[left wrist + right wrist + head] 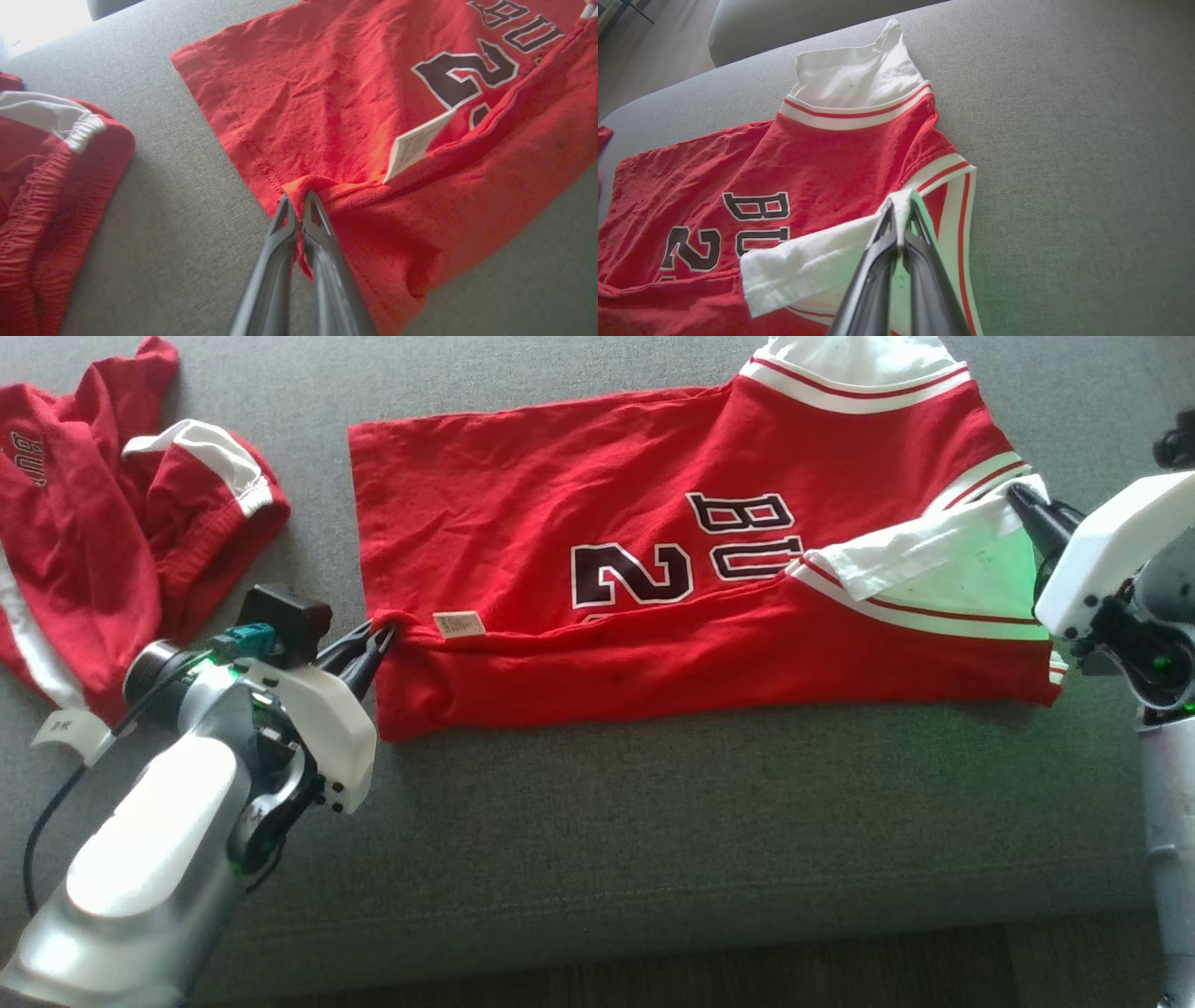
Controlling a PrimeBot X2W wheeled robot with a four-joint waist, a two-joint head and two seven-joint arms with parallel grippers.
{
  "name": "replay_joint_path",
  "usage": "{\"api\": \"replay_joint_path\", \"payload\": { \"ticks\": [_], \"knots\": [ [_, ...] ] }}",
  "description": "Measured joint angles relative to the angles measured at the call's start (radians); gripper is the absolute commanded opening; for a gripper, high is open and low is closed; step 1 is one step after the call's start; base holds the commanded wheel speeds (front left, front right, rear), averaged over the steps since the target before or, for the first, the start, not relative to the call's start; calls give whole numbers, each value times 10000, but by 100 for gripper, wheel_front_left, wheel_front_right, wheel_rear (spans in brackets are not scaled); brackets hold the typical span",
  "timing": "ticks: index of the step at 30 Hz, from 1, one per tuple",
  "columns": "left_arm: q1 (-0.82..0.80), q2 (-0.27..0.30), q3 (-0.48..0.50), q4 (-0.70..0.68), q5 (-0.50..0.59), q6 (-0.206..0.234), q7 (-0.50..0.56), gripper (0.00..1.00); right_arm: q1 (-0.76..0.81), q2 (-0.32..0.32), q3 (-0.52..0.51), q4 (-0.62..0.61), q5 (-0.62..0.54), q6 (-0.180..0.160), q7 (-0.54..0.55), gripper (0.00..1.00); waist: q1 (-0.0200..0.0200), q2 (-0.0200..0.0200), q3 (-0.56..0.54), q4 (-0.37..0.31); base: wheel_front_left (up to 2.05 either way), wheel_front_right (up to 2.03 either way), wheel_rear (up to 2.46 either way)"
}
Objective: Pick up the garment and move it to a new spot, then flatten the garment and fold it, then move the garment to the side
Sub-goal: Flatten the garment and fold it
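Note:
The garment [579, 523] is a red jersey with white sleeves and black lettering, spread across the grey cushion with its near long edge folded up over the front. My left gripper [378, 639] is shut on the hem corner of that folded edge [299, 193]. A white label [416, 144] sticks up just right of the pinch. My right gripper [1018, 499] is shut on the tip of the white sleeve [901, 200], which lies folded back over the jersey [808, 163].
A second red and white garment [112, 532] lies crumpled at the left of the cushion [653, 821], also at the left in the left wrist view [42, 177]. Dark floor [747, 971] runs along the cushion's front edge. Bare grey fabric extends right of the jersey [1087, 140].

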Motion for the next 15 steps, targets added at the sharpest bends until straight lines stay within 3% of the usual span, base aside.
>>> {"api": "replay_joint_path", "payload": {
  "ticks": [9, 10, 11, 12, 13, 15],
  "knots": [
    [-298, -217, 153, 449, 90, 343, -416, 3, -15, -23, 157, 403, -2, 0, -297, 0, 0, 0, 74, 22, 0, 0, 0],
    [-336, -245, 155, 539, 86, 357, -410, 50, -27, -25, 194, 449, -2, 0, -355, 0, 0, 0, 79, 25, 0, 0, 0],
    [-340, -290, 155, 619, 81, 407, -391, 100, -51, -25, 211, 527, -6, 2, -376, 21, 0, 0, 80, 25, 0, 0, 0],
    [-334, -343, 148, 702, 65, 412, -282, 100, -78, -25, 209, 616, -35, 0, -399, 93, 0, 0, 77, 23, 0, 0, 0],
    [-330, -387, 128, 769, 29, 393, -186, 100, -89, -21, 190, 648, -98, 2, -566, 100, 0, 0, 72, 21, 0, 0, 0],
    [-329, -422, 92, 821, -35, 359, -125, 100, -186, 23, 0, 803, -230, 0, -803, 100, 0, 0, 62, 24, 0, 0, 0]
  ]
}}
